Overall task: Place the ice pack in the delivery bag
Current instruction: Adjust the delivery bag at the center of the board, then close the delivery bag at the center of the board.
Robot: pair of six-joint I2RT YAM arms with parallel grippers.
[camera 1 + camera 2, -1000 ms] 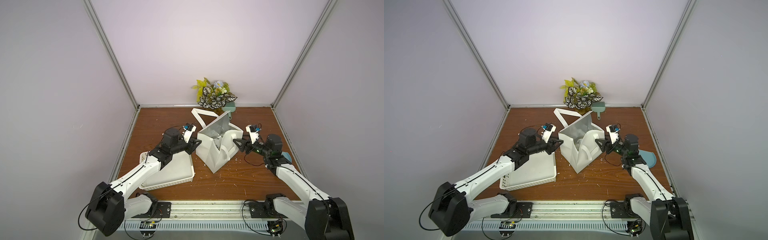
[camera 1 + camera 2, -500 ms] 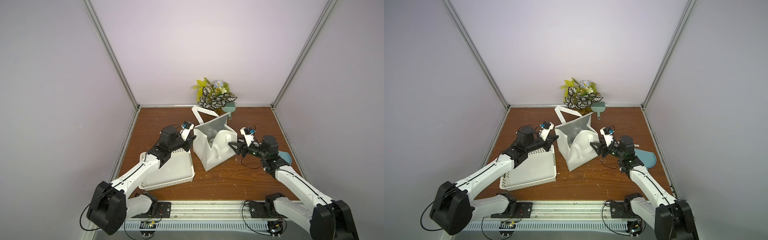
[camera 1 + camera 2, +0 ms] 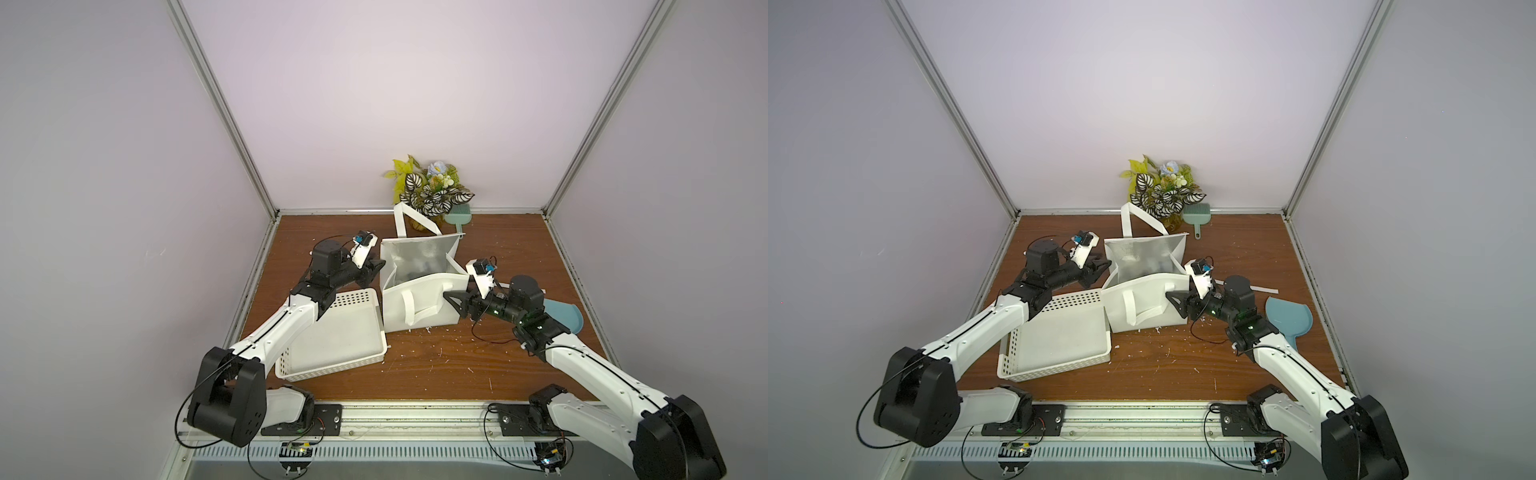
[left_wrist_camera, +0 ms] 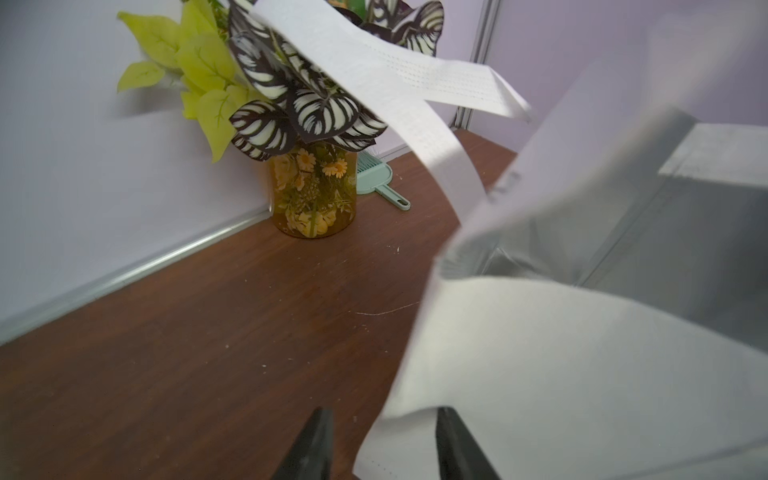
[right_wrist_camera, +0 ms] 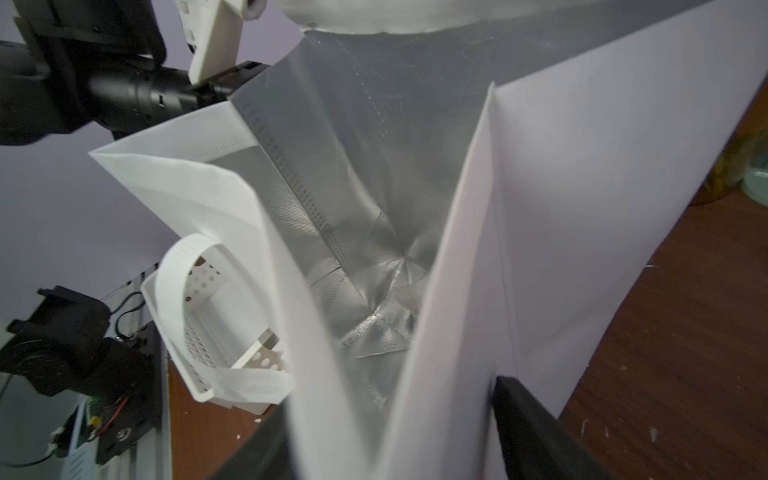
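The delivery bag (image 3: 419, 309) stands upright mid-table in both top views (image 3: 1152, 297), mouth up, silver lining (image 5: 353, 187) showing. I cannot pick out the ice pack with certainty; only a pale lump (image 5: 411, 291) shows on the bag's floor. My left gripper (image 3: 377, 268) (image 3: 1104, 266) is at the bag's left top edge, open, the bag's corner (image 4: 582, 374) loose between its fingers (image 4: 384, 411). My right gripper (image 3: 452, 306) (image 3: 1176, 306) is open at the bag's right side, its fingers (image 5: 390, 395) straddling the folded side wall.
A white perforated basket (image 3: 328, 370) lies left of the bag under my left arm. A plant in an amber vase (image 3: 432, 191) and a green brush (image 3: 457, 218) stand at the back wall. A blue scoop (image 3: 561, 320) lies at the right. White crumbs dot the wood.
The bag has shifted left and turned from cornerwise to square-on. The right gripper followed it leftward and widened. The left gripper pinched shut, then opened.
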